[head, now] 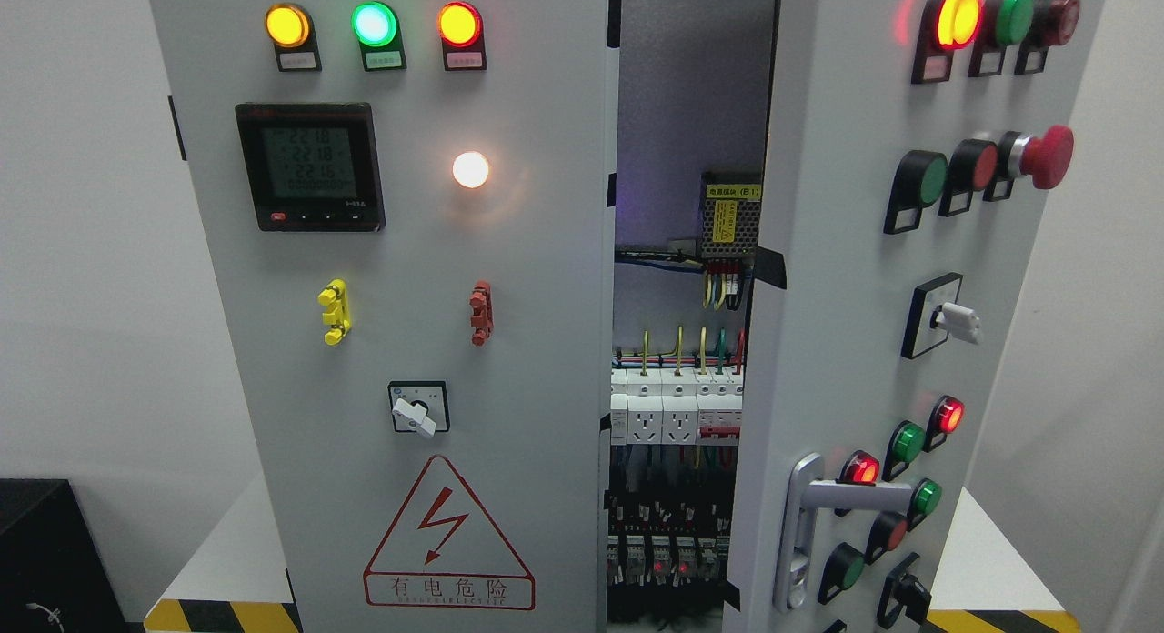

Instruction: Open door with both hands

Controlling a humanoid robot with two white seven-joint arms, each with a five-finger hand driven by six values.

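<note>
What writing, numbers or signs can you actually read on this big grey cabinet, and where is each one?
"有电危险": under the red lightning-bolt warning triangle on the left door.
"2218", "2218", "2215": roughly, on the digital meter; its bottom row and brand are too blurred.
"(B1)": on the yellow label of the power supply inside; the characters before it are too small.
Tags under the indicator lamps: unreadable.
Right door button labels: unreadable.

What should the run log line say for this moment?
right door: swung partly open | left door: closed | handle: free | hands: out of view | breakers exposed
</note>
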